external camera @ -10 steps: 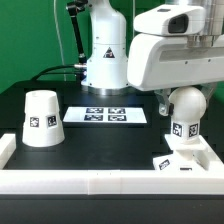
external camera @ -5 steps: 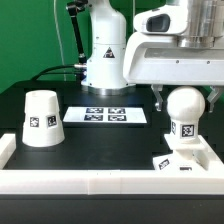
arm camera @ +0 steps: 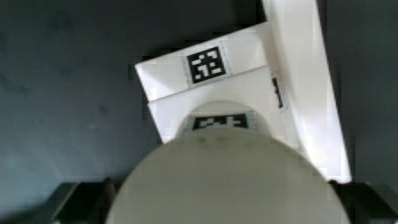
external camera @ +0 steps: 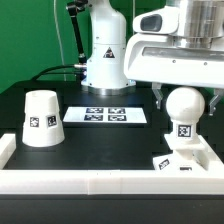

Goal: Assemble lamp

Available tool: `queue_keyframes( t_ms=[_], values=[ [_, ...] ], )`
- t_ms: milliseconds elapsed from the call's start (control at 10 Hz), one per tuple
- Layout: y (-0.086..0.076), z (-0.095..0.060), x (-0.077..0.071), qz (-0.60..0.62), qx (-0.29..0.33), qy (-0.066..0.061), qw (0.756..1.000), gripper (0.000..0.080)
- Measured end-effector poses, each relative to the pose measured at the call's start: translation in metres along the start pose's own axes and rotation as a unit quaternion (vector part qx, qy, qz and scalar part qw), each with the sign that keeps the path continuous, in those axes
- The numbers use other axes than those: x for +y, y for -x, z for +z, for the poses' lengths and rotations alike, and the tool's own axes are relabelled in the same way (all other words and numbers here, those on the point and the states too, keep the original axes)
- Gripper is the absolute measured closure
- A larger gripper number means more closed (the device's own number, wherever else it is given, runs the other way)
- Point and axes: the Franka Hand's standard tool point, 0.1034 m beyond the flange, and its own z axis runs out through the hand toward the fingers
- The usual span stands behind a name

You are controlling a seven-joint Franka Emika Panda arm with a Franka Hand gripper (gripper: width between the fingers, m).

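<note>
The claw [external camera: 186, 99] hangs over the bench [external camera: 110, 142] at about three o'clock in the exterior view, clamped on the ball-shaped lamp bulb [external camera: 185, 108]. A dark finger [external camera: 160, 97] stands hard against the bulb's nine o'clock flank, and the other sits on the far flank. In the wrist view the bulb [arm camera: 222, 178] swells up between the claw [arm camera: 222, 202], with the dark pads [arm camera: 80, 203] pressed to each side of it.

The bulb stands upright with its stem down. The stem carries a square tag [external camera: 183, 130] facing the camera. Directly beneath it lies the low lamp base [external camera: 188, 160], and the stem meets the middle of the base. How deep the stem is seated cannot be told. The wrist view shows the base [arm camera: 240, 78] as a sloped white block with a tag [arm camera: 206, 63] on its face, lying against a long white wall [arm camera: 306, 60].

The lamp shade [external camera: 40, 118], a truncated cone with its narrow end up, stands alone at nine o'clock, well apart from the bulb and base. The marker board [external camera: 105, 115] lies flat near the middle of the bench, between the shade and the bulb. Behind it, at twelve o'clock, rises the robot arm's pedestal [external camera: 105, 55]. A white rim [external camera: 100, 182] runs along the bench's six o'clock edge, and the base rests just behind it.
</note>
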Motion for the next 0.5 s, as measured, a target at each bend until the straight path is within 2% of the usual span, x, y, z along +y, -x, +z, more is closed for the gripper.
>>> queue_keyframes(
  t_ms=[300,500],
  values=[
    [0.003,0.0,-0.0021,0.171,-0.013,-0.008,0.985,0.0221],
    [0.0042,0.0001,-0.0036,0.235,-0.021,-0.011,0.972,0.022]
  ],
)
